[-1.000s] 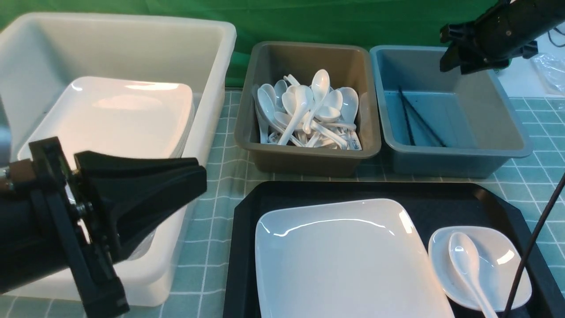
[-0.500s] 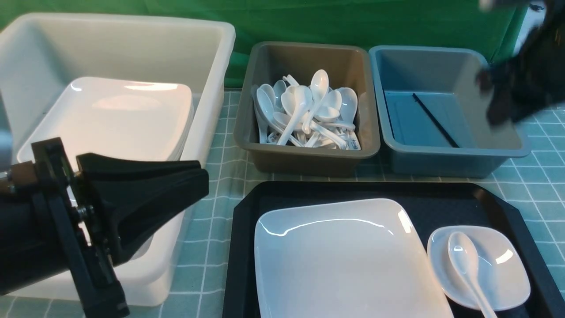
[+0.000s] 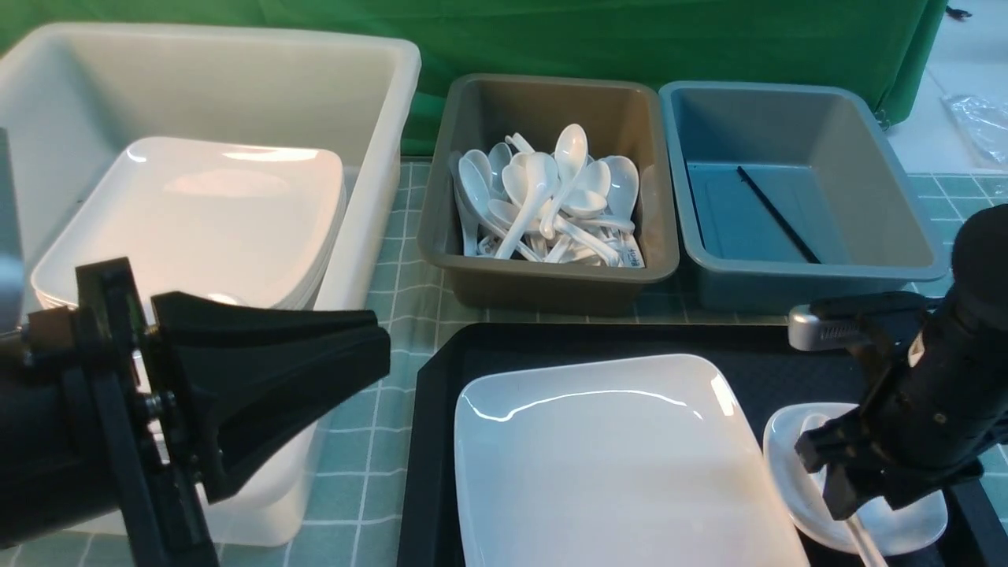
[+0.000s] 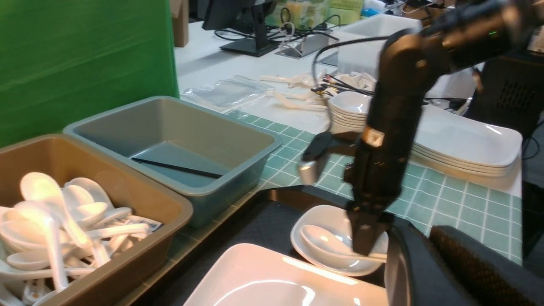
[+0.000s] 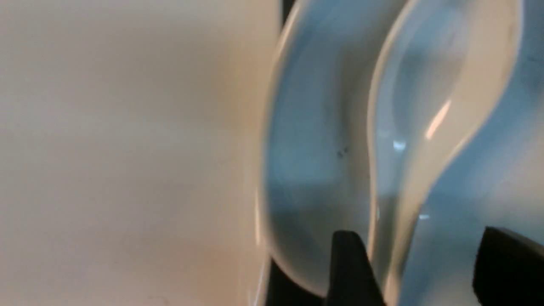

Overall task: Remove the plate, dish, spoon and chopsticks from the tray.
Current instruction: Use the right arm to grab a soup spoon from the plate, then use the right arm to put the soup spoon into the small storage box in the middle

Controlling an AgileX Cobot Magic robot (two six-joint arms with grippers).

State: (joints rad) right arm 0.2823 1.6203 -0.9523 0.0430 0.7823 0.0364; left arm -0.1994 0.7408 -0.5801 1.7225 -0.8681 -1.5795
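The large white plate (image 3: pixel 614 457) lies on the black tray (image 3: pixel 441 409). To its right the small dish (image 3: pixel 780 441) holds the spoon (image 3: pixel 864 543), mostly hidden behind my right gripper (image 3: pixel 846 496). In the right wrist view this gripper (image 5: pixel 425 272) is open, and its fingers straddle the handle of the spoon (image 5: pixel 425 127) inside the dish (image 5: pixel 314 148). The chopsticks (image 3: pixel 776 214) lie in the blue-grey tub. My left gripper (image 3: pixel 370 346) hovers shut and empty, left of the tray. The left wrist view shows the spoon (image 4: pixel 323 238) under the right gripper (image 4: pixel 365 246).
A big white tub (image 3: pixel 394 118) at the left holds stacked plates. A brown-grey tub (image 3: pixel 441 252) behind the tray is full of spoons. The blue-grey tub (image 3: pixel 906 236) stands at the back right. The left wrist view shows stacked plates (image 4: pixel 463 140) beyond the right arm.
My right arm has swung from above the blue-grey tub down onto the dish and spoon. The chopsticks have settled flat in that tub. The left gripper has shifted slightly towards the tray.
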